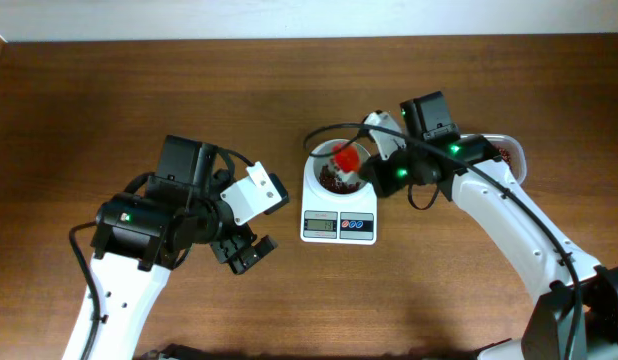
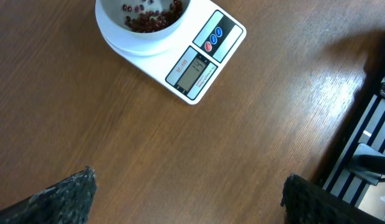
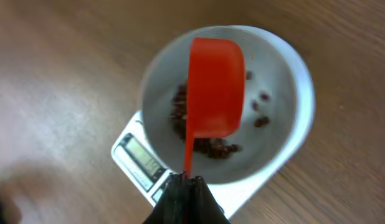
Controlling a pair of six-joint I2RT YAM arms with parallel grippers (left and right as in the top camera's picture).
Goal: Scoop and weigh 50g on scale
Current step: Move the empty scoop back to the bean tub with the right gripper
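Holding the red scoop [image 3: 214, 87] over the bowl [image 3: 301, 93], my right pincer [image 3: 185, 182] pinches its handle tight. My left pincer [image 2: 189, 198] is spread wide, holding nothing. Some beans [image 2: 149, 22] are in the bowl already. I cannot read the screen [image 2: 194, 73], so maybe more are needed. The white scale [image 1: 338, 225] sits between my arms.

Digits on scale [image 2: 180, 57] unreadable (too small); bowl [image 2: 142, 41] cropped at top.

Brown wood-grain table [image 1: 109, 100]. White scale [image 1: 338, 226] is set directly on it near centre, display turned toward the robot's side. To the scale's right, a tub [image 1: 510, 152] of dark red beans, partly hidden.
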